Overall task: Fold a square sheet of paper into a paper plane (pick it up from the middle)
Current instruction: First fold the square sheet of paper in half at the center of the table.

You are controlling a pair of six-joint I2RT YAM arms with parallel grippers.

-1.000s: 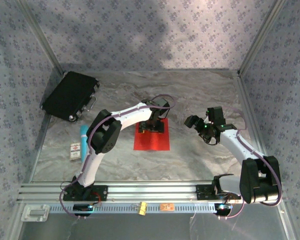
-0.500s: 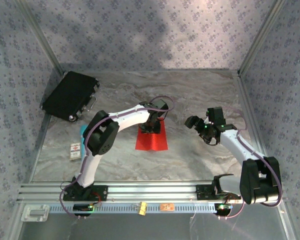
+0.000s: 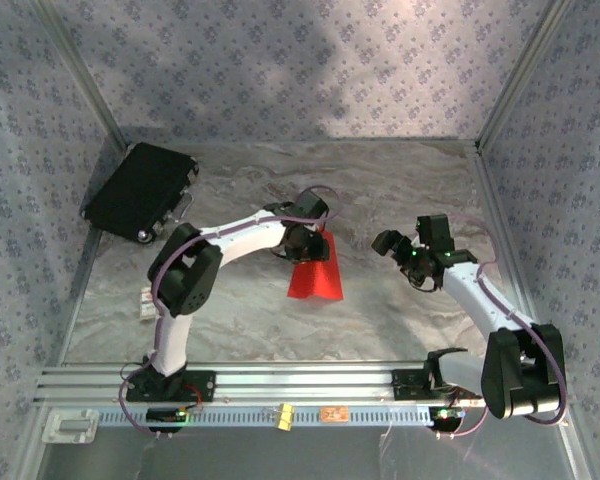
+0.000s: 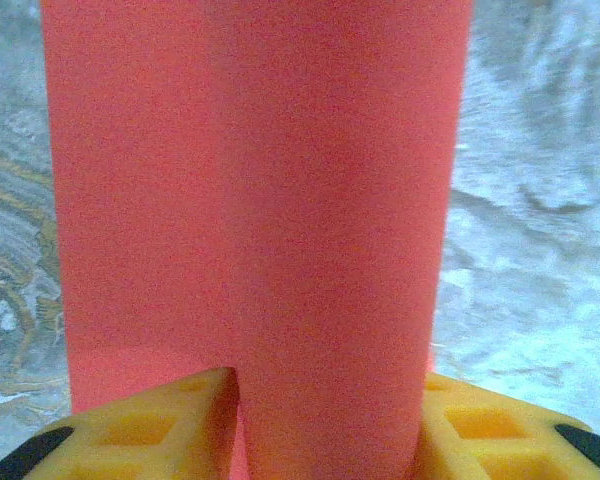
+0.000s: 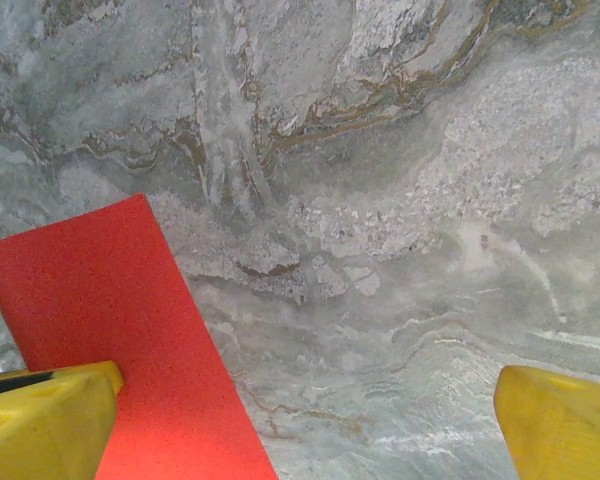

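Pinching the square sheet of paper [image 4: 250,200] at its middle, the left claw [image 3: 298,245] is part-closed on it, and the sheet humps up off the desk [image 3: 400,190]. No fold looks made; all the folding remains. To its right, the right claw [image 3: 390,243] gapes wide and holds nothing. Far to its left, the black case [image 3: 140,190] lies shut, its contents hidden.

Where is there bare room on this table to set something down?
Bare marble tabletop: along the far wall right of the black rectangular case, and between the bright red square sheet of paper and the aluminium rail. Crowded in the middle: the left tool pinches the paper, the right tool hangs open beside it.
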